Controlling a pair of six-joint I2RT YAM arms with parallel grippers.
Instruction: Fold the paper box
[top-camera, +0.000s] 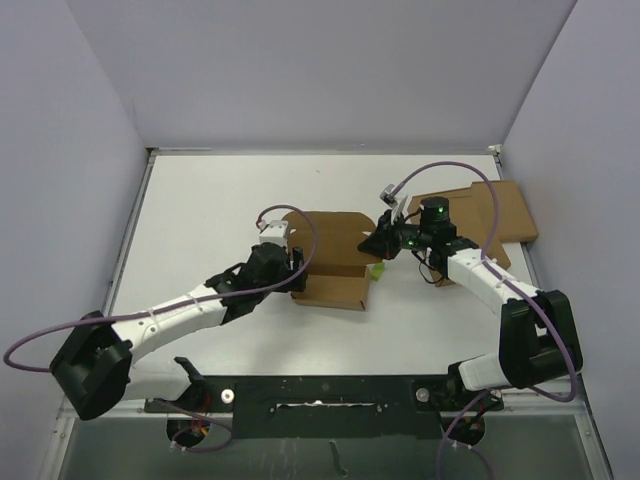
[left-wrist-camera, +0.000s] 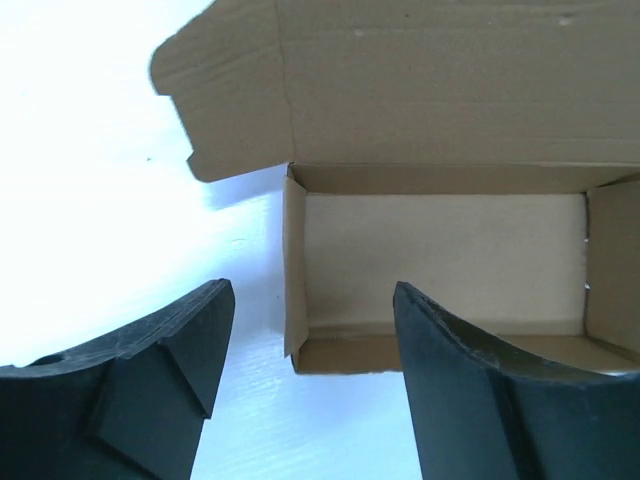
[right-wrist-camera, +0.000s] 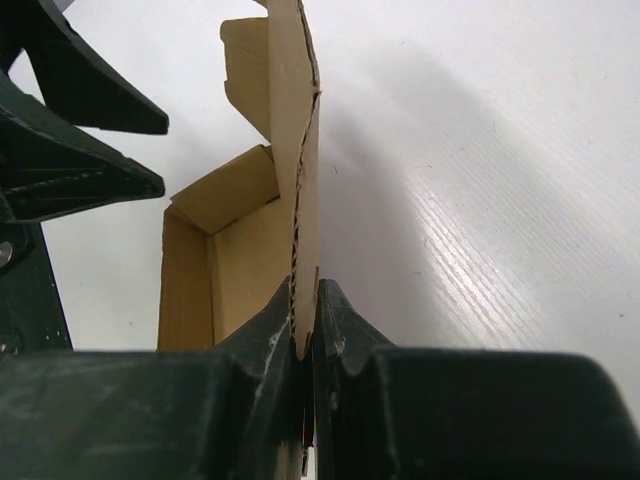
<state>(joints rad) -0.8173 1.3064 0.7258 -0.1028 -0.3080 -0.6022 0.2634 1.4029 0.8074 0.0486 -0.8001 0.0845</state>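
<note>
The paper box (top-camera: 335, 260) is a brown cardboard tray with raised walls and an open lid flap, in the middle of the white table. In the left wrist view its open tray (left-wrist-camera: 440, 260) lies just beyond my fingers, with the lid flap behind it. My left gripper (top-camera: 296, 272) is open at the box's left end, holding nothing. My right gripper (top-camera: 378, 243) is shut on the box's upright lid panel (right-wrist-camera: 305, 190) at the box's right end, and the wall edge runs between the pads.
A larger flat brown cardboard slab (top-camera: 500, 212) lies at the back right, under the right arm. Grey walls close in the table on three sides. The arm bases and a black rail stand at the near edge.
</note>
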